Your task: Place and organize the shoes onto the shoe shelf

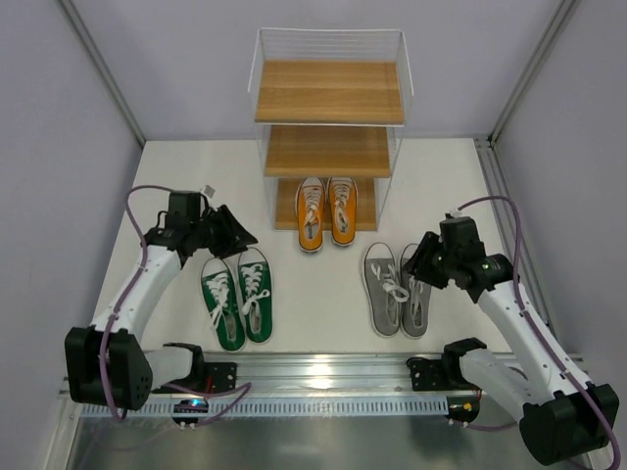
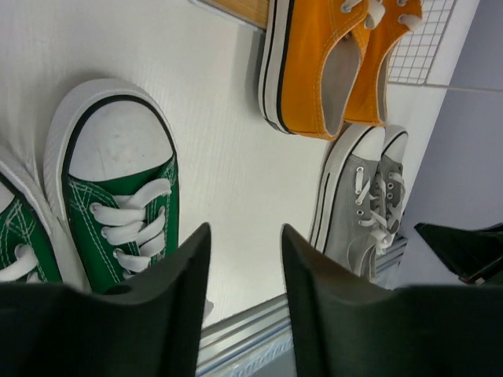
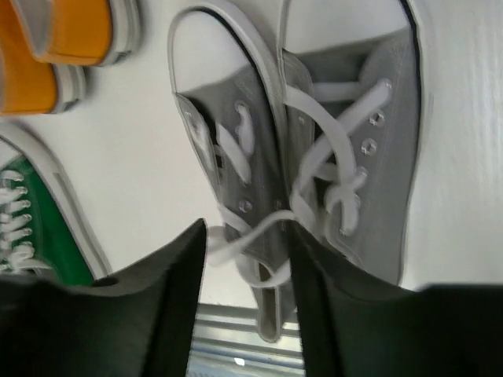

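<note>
— How is the left gripper point(image 2: 244, 234) seen?
— Narrowly parted, nothing held. Green shoes point(image 2: 118, 196) of canvas, white-laced and rubber-toed, are found just beneath it.
— And the right gripper point(image 3: 245, 226)?
— Parted likewise. A loose lace of the grey shoes point(image 3: 330, 141) is seen under the gap. Farther off, orange shoes point(image 1: 327, 211) are set on the bottom board of the wooden shelf point(image 1: 328, 93).

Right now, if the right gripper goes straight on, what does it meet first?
The grey pair. The right gripper points at their laces, and nothing else shows in between. Depth is unclear, but they look close.
</note>
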Controlling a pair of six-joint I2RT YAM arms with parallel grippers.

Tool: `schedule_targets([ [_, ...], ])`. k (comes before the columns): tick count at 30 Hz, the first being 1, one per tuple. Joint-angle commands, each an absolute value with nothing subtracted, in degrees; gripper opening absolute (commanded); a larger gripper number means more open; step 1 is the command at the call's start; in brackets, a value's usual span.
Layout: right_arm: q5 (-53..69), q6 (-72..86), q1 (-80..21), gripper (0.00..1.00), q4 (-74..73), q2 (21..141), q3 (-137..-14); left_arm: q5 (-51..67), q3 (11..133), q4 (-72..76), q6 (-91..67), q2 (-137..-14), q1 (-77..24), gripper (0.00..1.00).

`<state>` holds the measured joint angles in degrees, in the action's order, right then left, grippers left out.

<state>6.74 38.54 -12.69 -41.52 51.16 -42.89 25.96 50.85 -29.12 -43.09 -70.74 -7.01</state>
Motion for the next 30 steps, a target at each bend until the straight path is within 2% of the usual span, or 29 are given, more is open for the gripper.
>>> schedule_targets([
  [1,-5.95,38.67,-16.52,0.53,-59.13,50.54,-46.40,23.29,51.24,-37.25,-37.97,-65.66,-7.12,0.45],
  [2,-6.67,39.02,-16.96,0.64,-60.89,50.54,-46.67,23.20,51.15,-37.79,-37.97,-64.87,-7.12,0.52],
  [3,-7.11,39.46,-17.48,0.67,-63.78,50.62,-46.67,23.20,50.98,-38.05,-38.06,-63.56,-7.12,0.62],
  [5,-7.38,39.55,-18.89,0.69,-65.12,50.19,-45.88,22.85,50.45,-38.41,-38.84,-61.97,-7.12,0.71],
  [7,-6.51,39.55,-19.51,0.69,-65.04,48.53,-43.69,22.15,49.93,-38.14,-39.46,-59.68,-7.12,0.76],
  [20,-2.20,37.97,-23.02,0.69,-60.21,41.22,-41.13,19.42,49.13,-41.40,-40.60,-51.25,-7.03,0.79],
  [25,-3.07,37.88,-28.03,0.69,-56.52,47.54,-40.96,19.07,48.43,-42.10,-40.35,-48.61,-7.12,0.80],
  [30,-7.02,40.25,-30.76,0.69,-50.37,52.64,-39.91,18.46,48.69,-43.50,-39.55,-47.03,-7.12,0.86],
])
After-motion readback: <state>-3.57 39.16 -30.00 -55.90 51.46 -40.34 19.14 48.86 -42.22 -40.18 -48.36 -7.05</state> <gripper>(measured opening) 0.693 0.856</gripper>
